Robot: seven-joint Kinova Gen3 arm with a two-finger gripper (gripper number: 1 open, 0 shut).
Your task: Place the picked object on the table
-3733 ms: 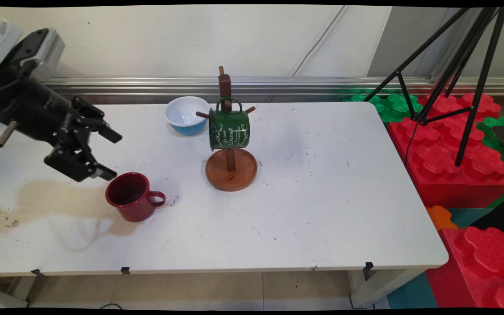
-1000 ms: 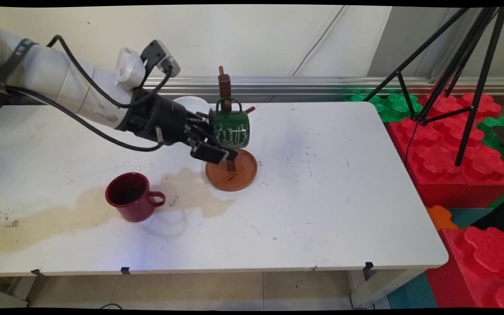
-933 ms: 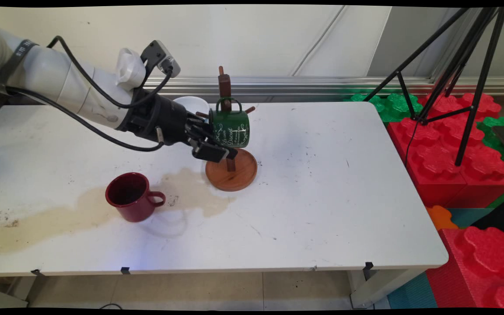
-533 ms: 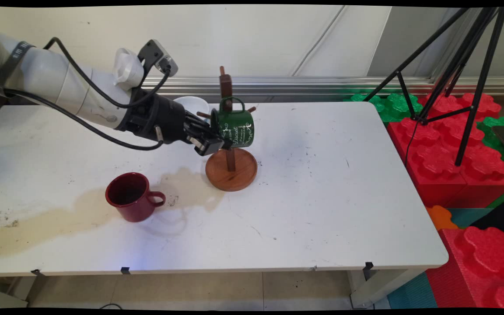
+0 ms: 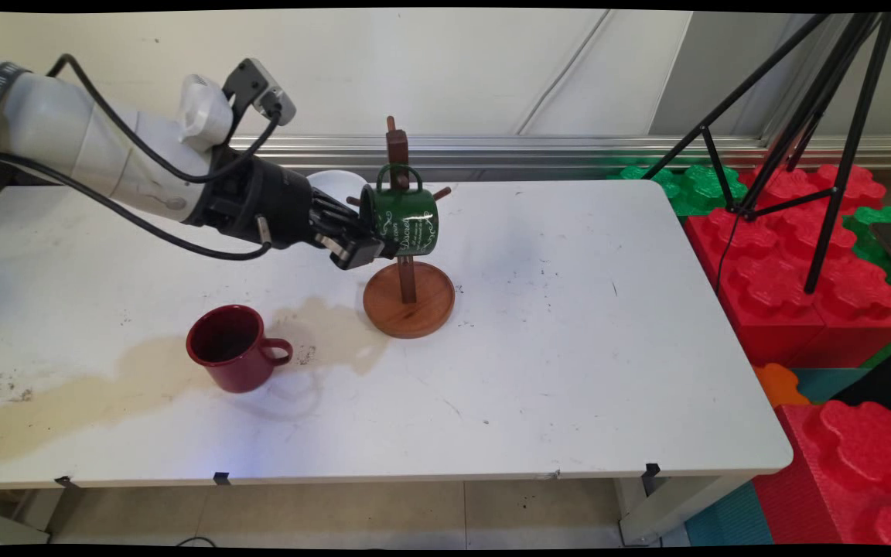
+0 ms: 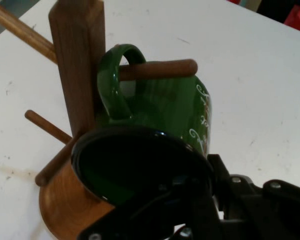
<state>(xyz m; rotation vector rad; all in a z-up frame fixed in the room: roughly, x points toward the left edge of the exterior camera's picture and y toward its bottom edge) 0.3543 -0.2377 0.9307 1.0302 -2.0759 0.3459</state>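
The gripper (image 5: 368, 249) is clamping its fingers on the rim of the green mug (image 5: 403, 220), one apparently inside. The mug's handle is looping a peg of the wooden mug tree (image 5: 403, 267). Risk: the handle may be snagging the peg, tipping the tree. The mug is lying directly ahead of the fingers, above the table (image 5: 569, 348).

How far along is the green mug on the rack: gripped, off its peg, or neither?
Done: the gripper is clamped on the green mug at its rim, one finger inside. In hand: the mug is tilted, its handle still looped over the peg of the wooden rack. Left: the handle is not off the peg. The red mug stands apart on the table.
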